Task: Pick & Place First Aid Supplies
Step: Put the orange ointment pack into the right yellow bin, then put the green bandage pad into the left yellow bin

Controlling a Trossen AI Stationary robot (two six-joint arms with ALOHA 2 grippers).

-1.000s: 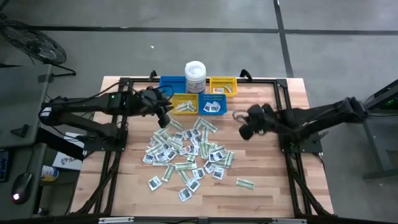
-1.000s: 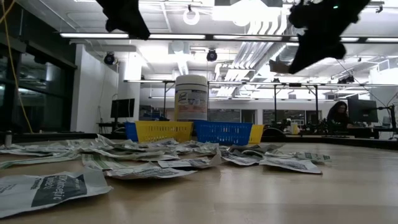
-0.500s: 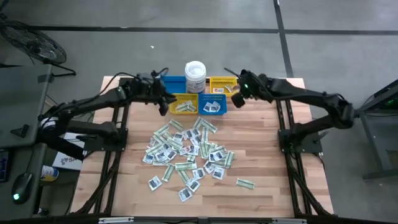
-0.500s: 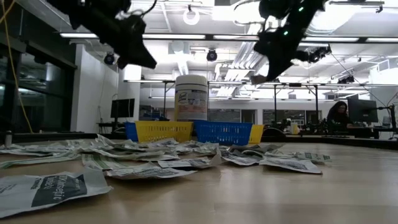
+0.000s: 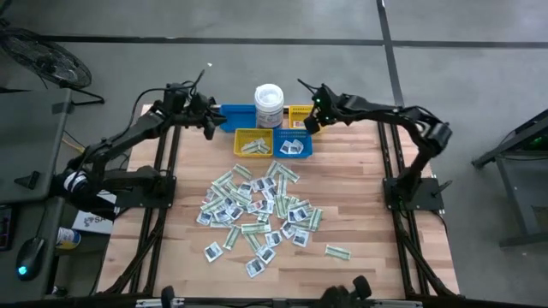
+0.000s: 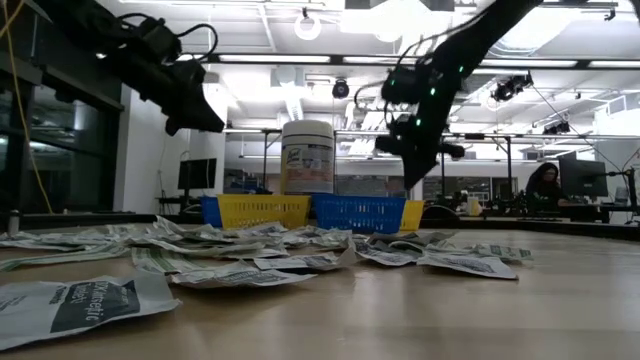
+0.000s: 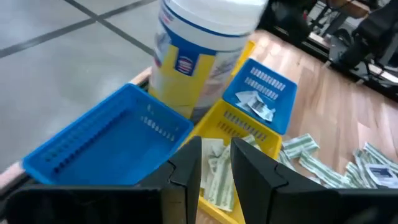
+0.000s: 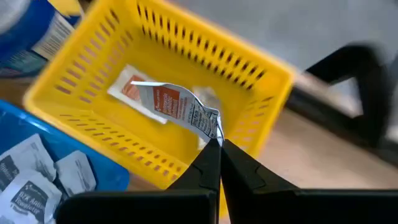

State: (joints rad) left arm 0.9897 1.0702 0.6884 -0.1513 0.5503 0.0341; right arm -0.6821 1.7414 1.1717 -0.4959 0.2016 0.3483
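Your left gripper [image 5: 208, 122] hangs at the table's back-left, above the empty blue bin [image 7: 109, 146], its fingers [image 7: 186, 171] a little apart and holding nothing; just past them the near yellow bin [image 5: 253, 143] holds pale green strips, and the near blue bin [image 5: 294, 145] beside it holds white square packets; the white lidded tub [image 5: 269, 104] stands behind these two bins, between the empty blue bin and the far yellow bin [image 8: 186, 93]. The main heap of first aid supplies [image 5: 255, 208] lies loose across the middle of the wooden table [image 5: 368, 205], well apart from both your grippers, with one stray strip [image 5: 337, 251] nearer the front right. Your right gripper [image 5: 312, 124] hovers over the far yellow bin, fingers pinched tight on a white packet with orange print [image 8: 171, 104]; the packet dangles from the tips above the bin's floor. From table height, ceiling lights and shelving fill the room, and a person [image 6: 545, 186] sits at a far desk on the right. Your left arm reaches in from the left edge, elbow out; your right arm stretches across from the right, wrist tipped down.
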